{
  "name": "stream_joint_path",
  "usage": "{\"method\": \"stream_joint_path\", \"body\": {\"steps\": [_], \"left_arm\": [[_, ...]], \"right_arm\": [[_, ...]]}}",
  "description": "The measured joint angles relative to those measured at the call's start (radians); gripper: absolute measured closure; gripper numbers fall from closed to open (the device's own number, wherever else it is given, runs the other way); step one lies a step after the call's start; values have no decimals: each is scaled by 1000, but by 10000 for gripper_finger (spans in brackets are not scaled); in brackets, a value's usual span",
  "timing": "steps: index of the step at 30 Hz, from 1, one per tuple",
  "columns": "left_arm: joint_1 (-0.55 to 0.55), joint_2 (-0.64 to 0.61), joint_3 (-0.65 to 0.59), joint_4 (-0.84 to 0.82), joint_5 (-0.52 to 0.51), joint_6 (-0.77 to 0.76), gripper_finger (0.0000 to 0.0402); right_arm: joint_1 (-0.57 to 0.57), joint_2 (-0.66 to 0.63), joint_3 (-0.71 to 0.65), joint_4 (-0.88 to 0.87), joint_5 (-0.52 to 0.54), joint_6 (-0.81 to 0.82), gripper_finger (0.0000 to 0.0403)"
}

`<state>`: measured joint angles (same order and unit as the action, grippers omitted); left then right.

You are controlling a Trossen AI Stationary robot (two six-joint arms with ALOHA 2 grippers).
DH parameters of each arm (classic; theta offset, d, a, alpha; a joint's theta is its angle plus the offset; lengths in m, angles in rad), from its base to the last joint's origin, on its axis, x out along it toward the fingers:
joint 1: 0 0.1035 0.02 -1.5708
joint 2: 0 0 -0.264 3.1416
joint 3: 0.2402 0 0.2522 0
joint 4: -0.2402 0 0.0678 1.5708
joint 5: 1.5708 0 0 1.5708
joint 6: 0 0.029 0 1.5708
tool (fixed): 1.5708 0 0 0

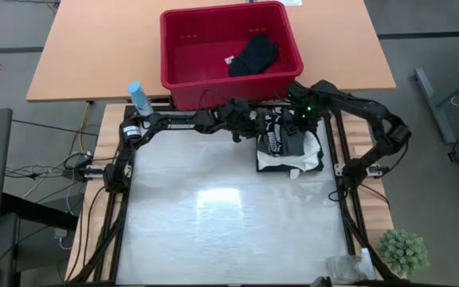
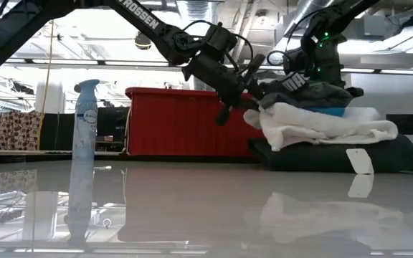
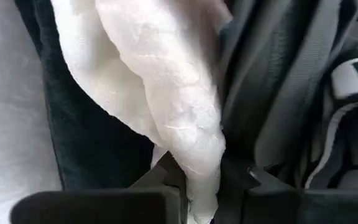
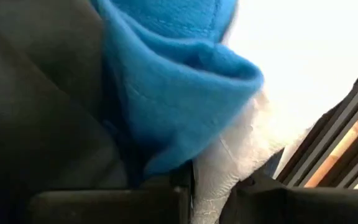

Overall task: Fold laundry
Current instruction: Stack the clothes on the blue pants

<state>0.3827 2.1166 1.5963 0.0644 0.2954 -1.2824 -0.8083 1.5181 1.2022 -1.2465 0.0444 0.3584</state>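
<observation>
1. The left gripper [image 3: 201, 186] had its jaws pinched on a fold of the white garment [image 3: 166, 106]; the right gripper [image 4: 213, 186] was likewise clenched on white lacy cloth [image 4: 219, 180], with the teal garment [image 4: 179, 81] bunched just above its fingers.
2. At the table's [image 1: 213, 231] far left corner stood a spray bottle [image 1: 139, 97], upright, well apart from the clothes; in the low view it rose at the left [image 2: 83, 136].
3. The left arm [image 1: 182, 121] reached across the table's far edge from the left, its gripper [image 1: 249, 123] meeting the pile at its left end. In the low view that gripper [image 2: 253, 89] slanted down onto the white cloth.
4. The pile [image 1: 289, 147] lay at the table's far right, just in front of the basket [image 1: 182, 56]. From the low view it was stacked: a dark garment [image 2: 314, 154] at the bottom with a white tag [image 2: 359, 160] hanging off it, the white garment [image 2: 321, 125] draped over that, a strip of teal [image 2: 332, 111] above, and a grey garment [image 2: 314, 92] on top.
5. The red basket sat behind the table on a wooden desk [image 1: 94, 48], holding a black garment [image 1: 255, 56].
6. The right arm [image 1: 373, 119] bent in from the right, its gripper [image 1: 293, 119] down at the pile's far edge, near the left one.
7. A small green plant [image 1: 403, 251] stood at the near right corner.
</observation>
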Motion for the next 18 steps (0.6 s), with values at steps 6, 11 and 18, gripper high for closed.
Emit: {"method": "stream_joint_path", "body": {"steps": [6,11,18], "left_arm": [[-7,0,0,-33,-47,62,323],[-6,-1,0,-30,-76,153,285],[23,-2,-1,-71,-37,223,253]], "right_arm": [[-30,2,-22,-3,16,6,309],[-41,0,-29,3,55,1,295],[-44,-1,-29,11,69,-15,291]]}}
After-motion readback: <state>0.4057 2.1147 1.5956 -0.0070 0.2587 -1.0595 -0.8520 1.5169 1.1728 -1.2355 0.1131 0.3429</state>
